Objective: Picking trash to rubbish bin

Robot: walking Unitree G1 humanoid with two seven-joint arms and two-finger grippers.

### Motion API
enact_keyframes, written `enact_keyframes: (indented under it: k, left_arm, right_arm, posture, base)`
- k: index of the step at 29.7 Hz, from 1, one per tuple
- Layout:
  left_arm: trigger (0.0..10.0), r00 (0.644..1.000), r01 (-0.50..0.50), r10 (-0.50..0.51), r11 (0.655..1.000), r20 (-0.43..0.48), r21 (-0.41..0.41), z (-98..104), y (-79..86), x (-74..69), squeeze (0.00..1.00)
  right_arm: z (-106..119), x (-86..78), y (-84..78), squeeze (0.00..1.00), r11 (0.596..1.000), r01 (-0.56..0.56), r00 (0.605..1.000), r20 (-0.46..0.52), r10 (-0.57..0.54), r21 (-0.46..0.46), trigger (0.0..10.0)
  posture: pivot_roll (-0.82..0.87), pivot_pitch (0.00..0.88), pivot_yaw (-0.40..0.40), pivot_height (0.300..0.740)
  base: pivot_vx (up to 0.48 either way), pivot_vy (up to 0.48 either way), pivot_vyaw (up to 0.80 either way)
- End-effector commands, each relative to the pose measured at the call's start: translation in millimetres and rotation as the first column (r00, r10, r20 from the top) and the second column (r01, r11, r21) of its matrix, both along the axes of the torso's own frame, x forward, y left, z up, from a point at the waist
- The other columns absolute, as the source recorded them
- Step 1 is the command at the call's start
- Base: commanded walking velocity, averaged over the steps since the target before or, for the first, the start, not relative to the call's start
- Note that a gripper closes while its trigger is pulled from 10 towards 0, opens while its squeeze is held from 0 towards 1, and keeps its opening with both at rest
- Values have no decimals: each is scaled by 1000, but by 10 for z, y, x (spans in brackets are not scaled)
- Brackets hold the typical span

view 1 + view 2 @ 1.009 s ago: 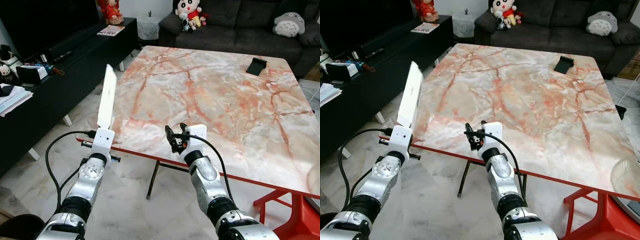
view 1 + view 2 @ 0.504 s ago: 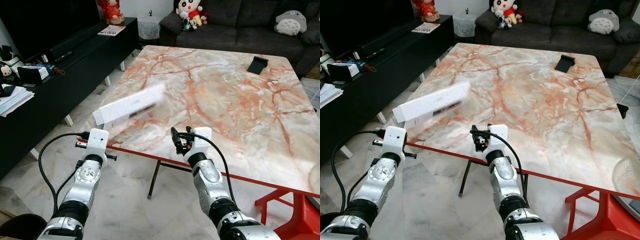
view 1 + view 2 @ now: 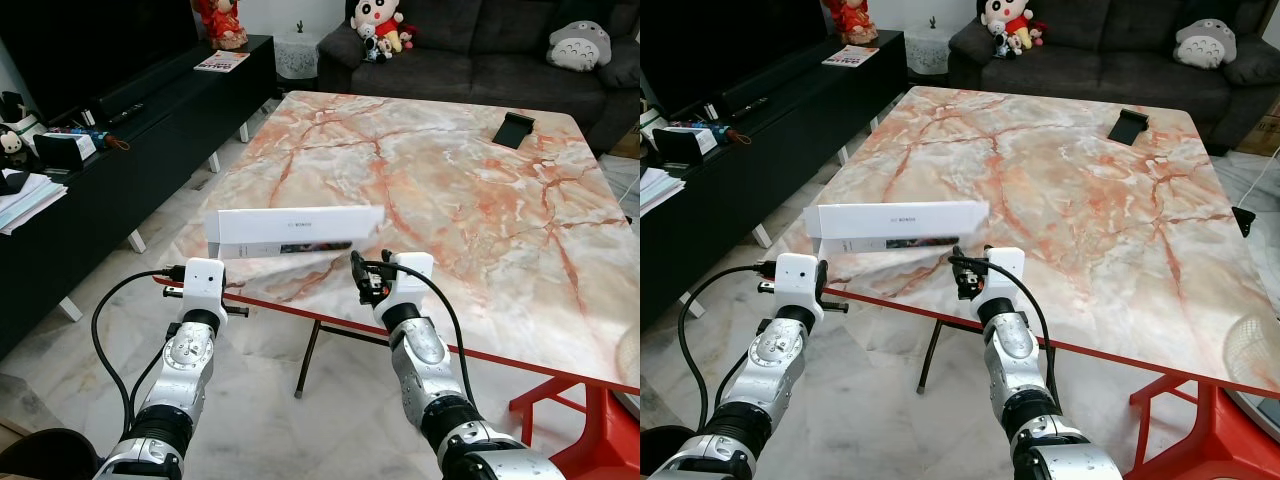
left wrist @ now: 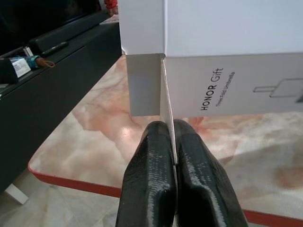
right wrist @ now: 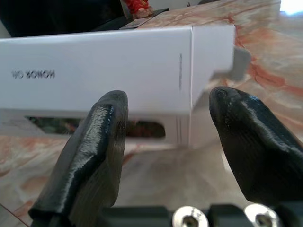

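Note:
A long white cardboard box point(image 3: 290, 230) marked "HONOR Gift" hangs level over the near left edge of the marble table point(image 3: 450, 180). My left gripper point(image 4: 173, 130) is shut on a thin flap at the box's left end point(image 4: 147, 85). My right gripper point(image 5: 175, 101) is open at the box's right end. Its two black fingers point(image 5: 102, 137) stand just short of that end and are not pressed against it. In the head view the right gripper point(image 3: 367, 275) sits just under the box's right tip.
A small black object point(image 3: 514, 130) lies at the table's far right. A black TV console point(image 3: 120, 150) with clutter runs along the left. A dark sofa point(image 3: 480, 50) with soft toys stands behind. A red plastic stool stands at the lower right, over a tiled floor.
The box has swung down from upright to level, its free end coming over to the right gripper. The right gripper has shifted slightly right.

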State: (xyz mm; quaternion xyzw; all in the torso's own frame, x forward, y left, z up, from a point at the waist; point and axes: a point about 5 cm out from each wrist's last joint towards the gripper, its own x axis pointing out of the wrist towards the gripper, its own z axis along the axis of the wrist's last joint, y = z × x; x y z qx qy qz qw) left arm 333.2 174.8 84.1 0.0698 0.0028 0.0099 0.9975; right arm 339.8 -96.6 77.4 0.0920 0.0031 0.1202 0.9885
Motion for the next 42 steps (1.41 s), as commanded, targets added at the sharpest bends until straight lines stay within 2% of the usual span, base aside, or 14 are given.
enact_keyframes:
  k: [1,9,42]
  left_arm:
    - [10000,999,2,-2,1000,48,-12,103,4,33,0]
    - [10000,998,2,0,999,62,-36,111,-8,28,0]
    - [10000,997,-1,5,999,74,-54,132,-15,40,0]
  right_arm:
    - [60,34,9,0,1000,9,1000,20,-9,12,10000]
    - [48,28,-5,0,1000,23,1000,17,-23,12,10000]
    - [43,36,-81,0,999,41,999,16,-41,-3,10000]
  posture:
    - [-29,0,27,740]
    - [-29,0,25,740]
    - [-37,0,21,740]
  base:
    - [0,0,0]
    - [0,0,0]
    - [-321,0,0]
